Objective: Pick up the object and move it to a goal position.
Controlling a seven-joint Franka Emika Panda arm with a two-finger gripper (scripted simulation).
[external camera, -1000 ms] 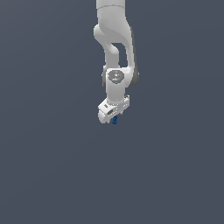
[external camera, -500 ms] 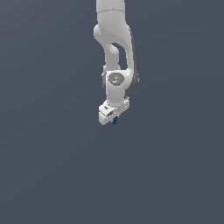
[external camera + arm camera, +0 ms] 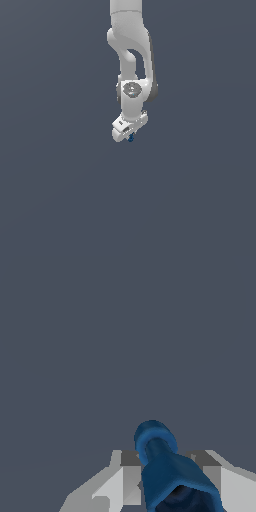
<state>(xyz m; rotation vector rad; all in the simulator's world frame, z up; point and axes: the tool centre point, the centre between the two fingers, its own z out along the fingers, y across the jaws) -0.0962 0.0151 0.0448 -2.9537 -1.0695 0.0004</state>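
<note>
Beneath the white gripper (image 3: 130,136), we see the object (image 3: 131,138) clamped in the jaws; the arm has probably risen slightly, so transport seems underway.

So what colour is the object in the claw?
Dark blue object, clearest in the wrist view.

The arm (image 3: 131,55) hangs from twelve o'clock; the gripper (image 3: 131,137) at its six o'clock end clasps the object (image 3: 167,468) between its fingers (image 3: 131,476).
</note>
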